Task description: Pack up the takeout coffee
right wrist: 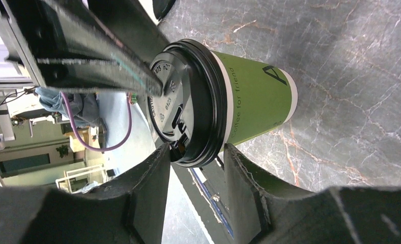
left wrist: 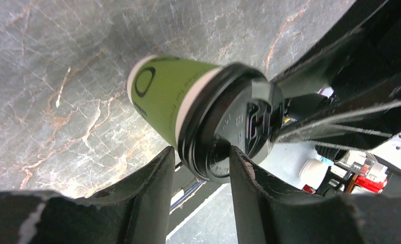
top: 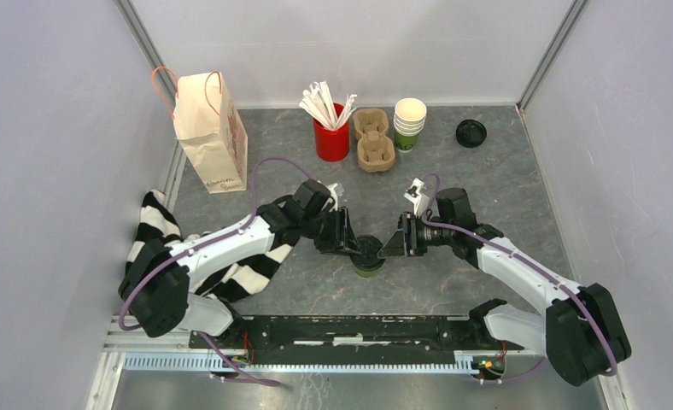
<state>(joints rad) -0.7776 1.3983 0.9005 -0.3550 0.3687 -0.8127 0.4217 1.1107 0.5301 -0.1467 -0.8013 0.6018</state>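
Note:
The takeout coffee (top: pixel 369 266), a green paper cup with a black lid, stands upright on the grey marble table between my two grippers. My left gripper (top: pixel 350 243) reaches in from the left. In the left wrist view the cup (left wrist: pixel 163 96) sits ahead, and my left gripper (left wrist: pixel 201 157) straddles the lid's rim, one finger on the lid top, the other at the cup's side. My right gripper (top: pixel 389 242) reaches in from the right. In the right wrist view my right gripper (right wrist: pixel 196 152) straddles the opposite rim of the cup (right wrist: pixel 254 101) the same way.
A brown paper bag (top: pixel 209 132) with orange handles stands at the back left. Along the back are a red holder of white sticks (top: pixel 331 141), a cardboard cup carrier (top: pixel 373 139), a stack of lidless green cups (top: pixel 409 124) and a lone black lid (top: pixel 471 132).

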